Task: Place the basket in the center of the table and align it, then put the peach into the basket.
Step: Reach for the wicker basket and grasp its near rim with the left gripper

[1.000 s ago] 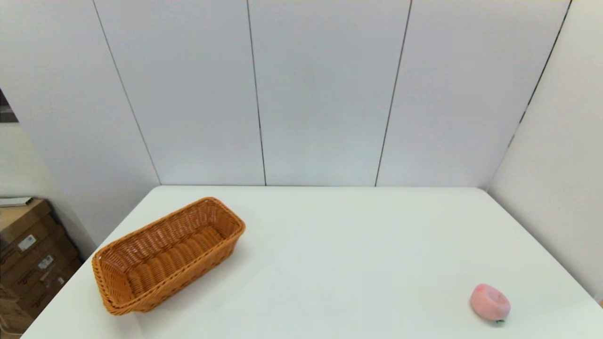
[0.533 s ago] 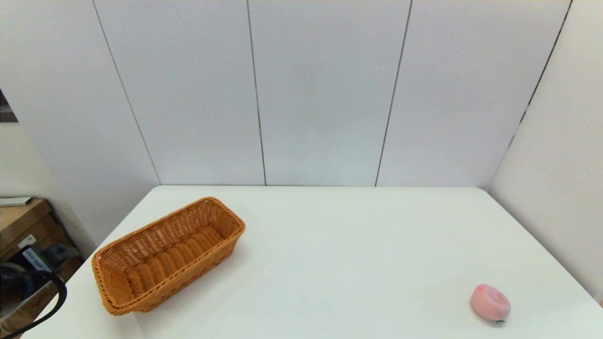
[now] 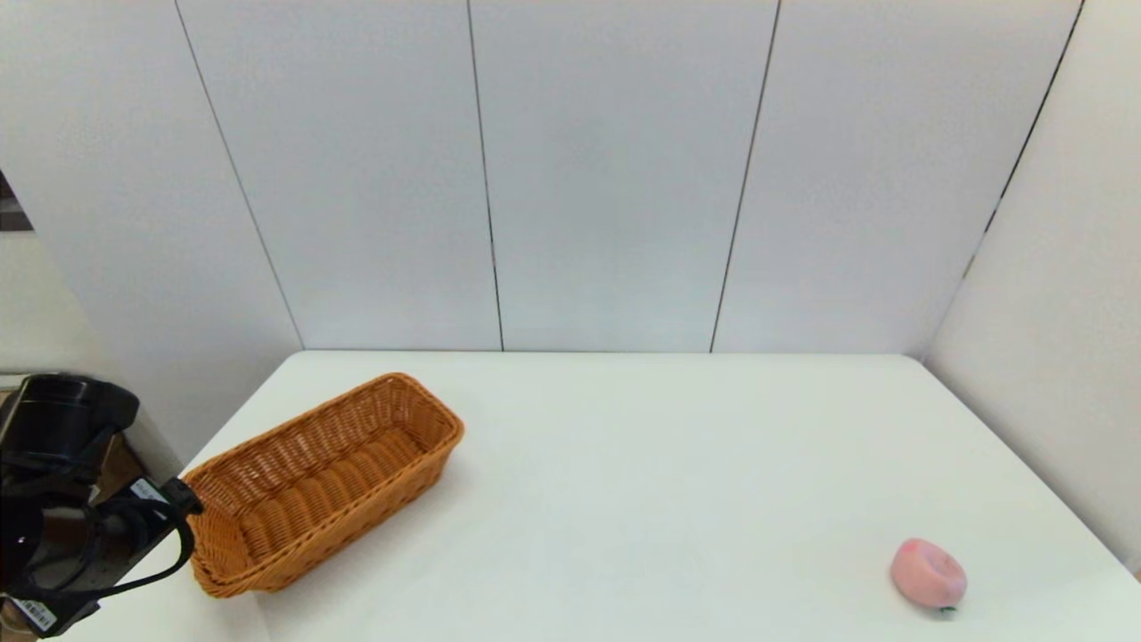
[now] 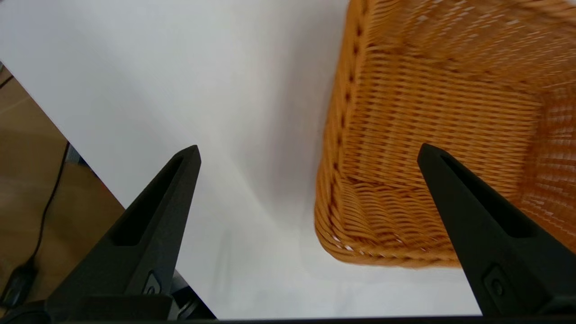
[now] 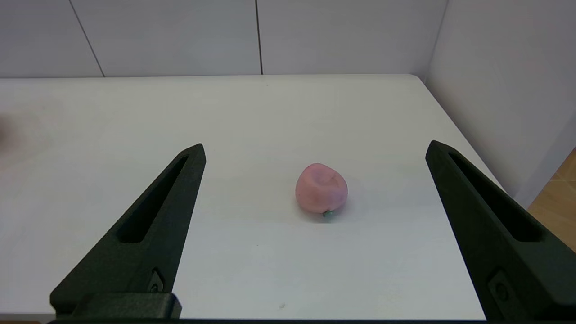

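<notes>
The orange-brown wicker basket (image 3: 357,522) lies at an angle on the left side of the white table (image 3: 624,464). My left arm (image 3: 62,499) is at the table's left edge, beside the basket's near end. In the left wrist view my left gripper (image 4: 308,147) is open above that end. One finger is over the basket's inside (image 4: 427,112) and the other over bare table, holding nothing. The pink peach (image 3: 928,573) rests at the front right. In the right wrist view my right gripper (image 5: 316,145) is open, short of the peach (image 5: 321,188).
White wall panels close off the back and the right side of the table. Cardboard boxes stand on the floor past the left edge, behind my left arm. A black cable (image 4: 40,216) runs over the wooden floor below that edge.
My left arm has come up into the head view at the left edge and moved to the basket's near end. Basket and peach have not moved.
</notes>
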You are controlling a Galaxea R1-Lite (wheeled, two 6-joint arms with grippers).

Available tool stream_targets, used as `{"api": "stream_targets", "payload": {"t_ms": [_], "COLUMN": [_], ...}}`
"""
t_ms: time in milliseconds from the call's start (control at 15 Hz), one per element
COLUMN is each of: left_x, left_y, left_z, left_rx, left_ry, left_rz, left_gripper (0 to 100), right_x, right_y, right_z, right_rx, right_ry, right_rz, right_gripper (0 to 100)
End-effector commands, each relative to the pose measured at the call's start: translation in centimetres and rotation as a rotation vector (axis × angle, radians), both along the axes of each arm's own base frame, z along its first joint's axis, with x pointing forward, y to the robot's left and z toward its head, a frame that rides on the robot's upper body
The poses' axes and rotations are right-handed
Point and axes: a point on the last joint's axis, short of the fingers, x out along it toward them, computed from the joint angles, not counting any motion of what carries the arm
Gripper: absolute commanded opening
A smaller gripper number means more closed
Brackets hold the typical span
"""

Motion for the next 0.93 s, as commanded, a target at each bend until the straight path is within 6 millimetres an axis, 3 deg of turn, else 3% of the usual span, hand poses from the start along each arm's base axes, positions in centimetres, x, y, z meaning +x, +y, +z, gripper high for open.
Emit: {"api": "stream_targets", "payload": {"t_ms": [67, 400, 667, 933], "left_x": [1.7, 3.1, 4.6, 7.1], "left_y": [0.3, 1.3, 4.1, 5.1], "left_z": [-2.1, -3.0, -5.8, -8.8], "left_rx": [-0.043, -0.072, -0.073, -0.065], "left_ry": [0.055, 0.026, 0.050, 0.041], "left_rz": [-0.049, -0.183, -0.194, -0.200], "left_gripper": [100, 100, 100, 100], "right_x": [0.0, 0.0, 0.0, 0.0], "right_y": [0.0, 0.0, 0.0, 0.0], "right_z": [0.0, 0.0, 0.0, 0.0], "right_rx": [0.000, 0.000, 0.000, 0.000], "right_ry": [0.001, 0.001, 0.001, 0.000], "right_rz": [-0.001, 0.000, -0.001, -0.001], "right_gripper": [100, 100, 100, 100]}}
